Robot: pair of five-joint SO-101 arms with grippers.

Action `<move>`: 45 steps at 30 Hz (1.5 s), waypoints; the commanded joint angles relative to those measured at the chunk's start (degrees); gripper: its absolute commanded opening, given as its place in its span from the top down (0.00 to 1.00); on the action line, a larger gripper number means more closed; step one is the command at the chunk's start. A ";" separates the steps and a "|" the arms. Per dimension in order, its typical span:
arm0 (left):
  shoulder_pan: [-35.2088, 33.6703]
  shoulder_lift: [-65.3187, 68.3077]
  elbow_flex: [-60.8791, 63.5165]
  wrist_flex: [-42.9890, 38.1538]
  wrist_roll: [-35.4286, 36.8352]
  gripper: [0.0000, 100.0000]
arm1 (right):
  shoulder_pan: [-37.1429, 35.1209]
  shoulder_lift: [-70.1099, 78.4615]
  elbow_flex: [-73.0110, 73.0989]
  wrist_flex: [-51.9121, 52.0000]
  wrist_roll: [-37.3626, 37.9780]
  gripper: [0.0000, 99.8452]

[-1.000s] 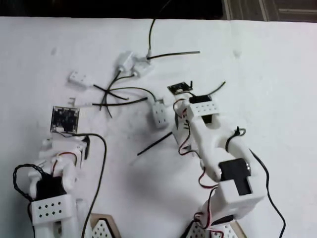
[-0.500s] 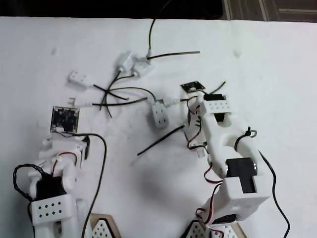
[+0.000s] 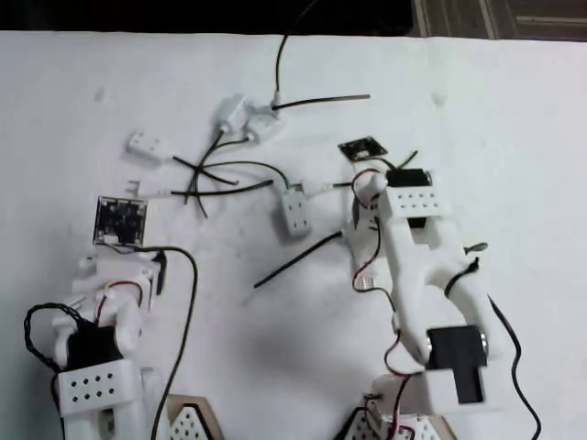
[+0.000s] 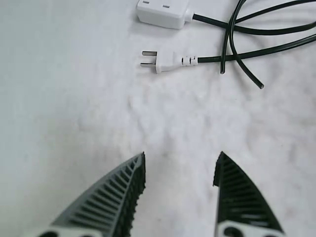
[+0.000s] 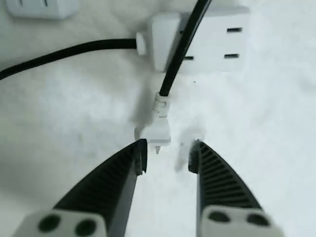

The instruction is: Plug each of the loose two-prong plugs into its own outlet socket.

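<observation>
My right gripper (image 5: 168, 153) is open low over the table, and the prongs of a white two-prong plug (image 5: 157, 132) lie between its fingertips, against one finger. That plug's black cord runs across a white outlet block (image 5: 207, 42). In the high view this plug (image 3: 317, 188) lies just below the outlet block (image 3: 295, 211), with the right arm (image 3: 413, 247) beside it. My left gripper (image 4: 180, 165) is open and empty. Ahead of it lie another loose plug (image 4: 165, 61) and, farther on, a white outlet (image 4: 163, 12).
Two more white outlets (image 3: 234, 112) (image 3: 264, 126) with black cords lie near the back of the table, and one small outlet (image 3: 147, 145) sits at the left. Loose black cords (image 3: 220, 179) cross the middle. Another outlet's corner (image 5: 42, 7) shows in the right wrist view.
The right arm has swung to the right, away from the middle outlet block, uncovering the plug beside it. The loose cord end below the block stayed in place. The left arm kept still.
</observation>
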 commanded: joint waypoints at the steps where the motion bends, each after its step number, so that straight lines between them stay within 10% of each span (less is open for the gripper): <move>1: -0.48 -0.66 -1.14 -0.88 0.53 0.77 | 0.04 -4.44 -0.44 1.36 0.35 0.86; 45: -0.48 -0.57 -1.05 -0.88 0.53 0.77 | -2.07 6.11 5.80 -10.77 0.09 0.86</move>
